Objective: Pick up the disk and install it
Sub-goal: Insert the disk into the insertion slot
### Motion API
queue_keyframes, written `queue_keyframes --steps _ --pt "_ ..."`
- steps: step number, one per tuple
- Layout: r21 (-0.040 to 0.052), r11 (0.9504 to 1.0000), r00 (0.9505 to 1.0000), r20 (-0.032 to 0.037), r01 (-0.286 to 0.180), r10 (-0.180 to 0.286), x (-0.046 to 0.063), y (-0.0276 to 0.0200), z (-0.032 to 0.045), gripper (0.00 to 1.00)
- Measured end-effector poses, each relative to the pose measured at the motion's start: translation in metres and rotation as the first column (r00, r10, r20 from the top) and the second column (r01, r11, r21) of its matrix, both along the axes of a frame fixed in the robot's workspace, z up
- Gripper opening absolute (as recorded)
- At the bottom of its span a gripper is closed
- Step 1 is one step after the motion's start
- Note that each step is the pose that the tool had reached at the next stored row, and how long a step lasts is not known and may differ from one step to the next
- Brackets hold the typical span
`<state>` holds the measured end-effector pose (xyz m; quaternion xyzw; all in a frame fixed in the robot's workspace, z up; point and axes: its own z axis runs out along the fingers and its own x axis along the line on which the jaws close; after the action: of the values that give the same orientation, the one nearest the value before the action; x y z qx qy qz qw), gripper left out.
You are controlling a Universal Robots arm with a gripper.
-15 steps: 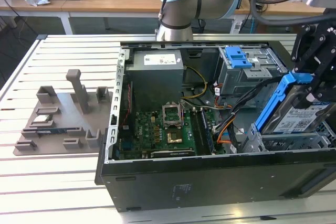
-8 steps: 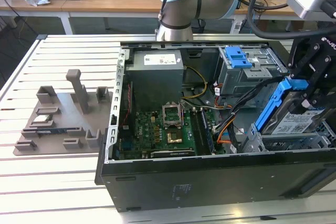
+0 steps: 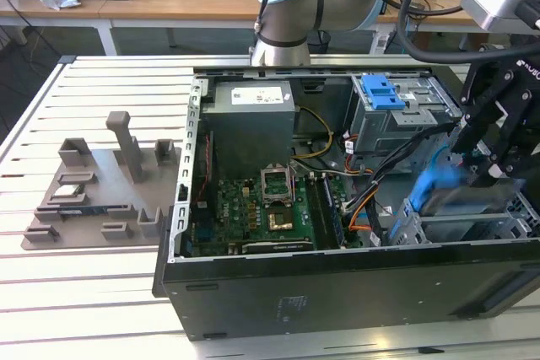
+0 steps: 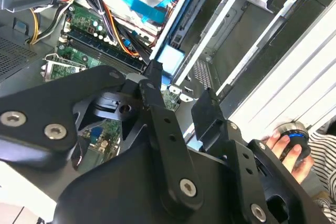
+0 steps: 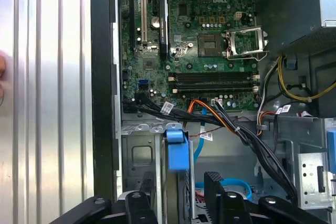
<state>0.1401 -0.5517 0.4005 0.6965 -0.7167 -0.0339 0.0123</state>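
Observation:
My gripper (image 3: pixel 474 166) hangs over the case's corner at the exterior view's right, open and off the disk (image 3: pixel 435 186). The disk's blue rail stands out there above the grey drive bay (image 3: pixel 472 227). In the first wrist view the disk (image 5: pixel 177 149) is edge-on between my two black fingers (image 5: pixel 147 195), its blue rail tab toward the motherboard, inside the bay's metal walls (image 5: pixel 137 153). The second wrist view has the gripper (image 4: pixel 179 98) open near the disk's pale blue rail end (image 4: pixel 170 56), with the bay's silver rails (image 4: pixel 239 19) beyond.
The open computer case (image 3: pixel 337 284) lies on a slatted table. Inside are the motherboard (image 3: pixel 253 208), power supply (image 3: pixel 251 124), a drive cage with a blue latch (image 3: pixel 381 90) and loose cables (image 5: pixel 236 127). A grey fixture (image 3: pixel 101 183) lies at the exterior view's left. A person's hand (image 4: pixel 273 142) is nearby.

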Motion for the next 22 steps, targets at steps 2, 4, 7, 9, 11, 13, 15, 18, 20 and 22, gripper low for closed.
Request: queue_keyframes --steps 2,4,7,9,11,13,15,18,20,22 --pt "-0.0001 1.0000 1.0000 0.0001 0.000 0.000 0.0000 0.0000 0.0000 0.50" --pt "-0.0002 1.0000 1.0000 0.0001 0.000 0.000 0.0000 0.0000 0.0000 0.50" --pt "-0.0002 1.0000 1.0000 0.0000 0.000 0.000 0.0000 0.0000 -0.0001 0.36" --pt "-0.0002 1.0000 1.0000 0.0000 0.000 0.000 0.0000 0.0000 -0.0001 0.24" --pt "-0.0001 1.0000 1.0000 0.0001 0.000 0.000 0.0000 0.0000 -0.0002 0.12" --pt "-0.0001 1.0000 1.0000 0.0000 0.000 0.000 0.0000 0.0000 -0.0003 0.11" --pt "-0.0002 1.0000 1.0000 0.0001 0.000 0.000 0.0000 0.0000 -0.0003 0.11" --pt "-0.0002 1.0000 1.0000 0.0000 0.000 0.000 0.0000 0.0000 -0.0004 0.11" --pt "0.0000 1.0000 1.0000 0.0000 0.000 0.000 0.0000 0.0000 -0.0003 0.11" --pt "-0.0001 1.0000 1.0000 0.0001 0.000 0.000 0.0000 0.0000 0.0027 0.11"
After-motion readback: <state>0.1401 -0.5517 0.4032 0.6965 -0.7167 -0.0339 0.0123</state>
